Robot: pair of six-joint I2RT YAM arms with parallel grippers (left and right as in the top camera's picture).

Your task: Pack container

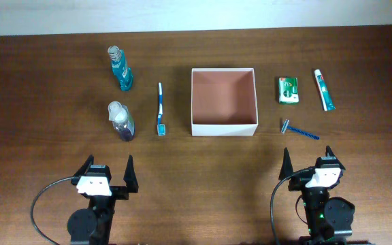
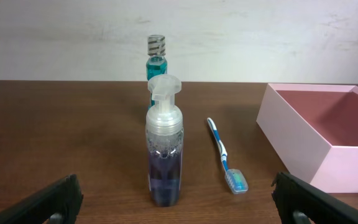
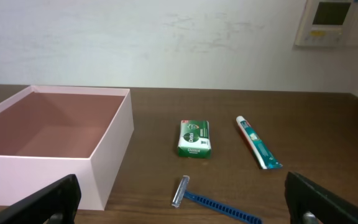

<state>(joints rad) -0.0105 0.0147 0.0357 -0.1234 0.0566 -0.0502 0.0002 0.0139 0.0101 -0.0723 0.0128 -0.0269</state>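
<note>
While both arms are held up above the near edge of the table (image 1: 46,102), you have the left gripper (image 1: 109,165) with its fingers spread wide and nothing held between them. The right gripper (image 1: 308,160) stands the same way, fingers far apart and gripping nothing.

You will find the container (image 1: 224,128) ahead of both grippers and between them. It is forward and to the right of the left gripper, forward and to the left of the right one, and well apart from each. It sits flat with its open top up, and its pinkish-brown inside is in plain view.

Straight ahead of your left gripper stands a clear pump bottle (image 1: 120,121) with purple liquid, upright. Farther ahead on the same line is a teal bottle (image 1: 120,68), also upright. Slightly right of the pump bottle a blue and white toothbrush (image 1: 160,109) lies flat, head toward the gripper. It is near the container's left wall but not touching it.

Just ahead of your right gripper lies a blue razor (image 1: 298,129), its head toward the container. Beyond it lies a green soap box (image 1: 288,90), with a toothpaste tube (image 1: 324,89) to its right, the two near each other but apart.
</note>
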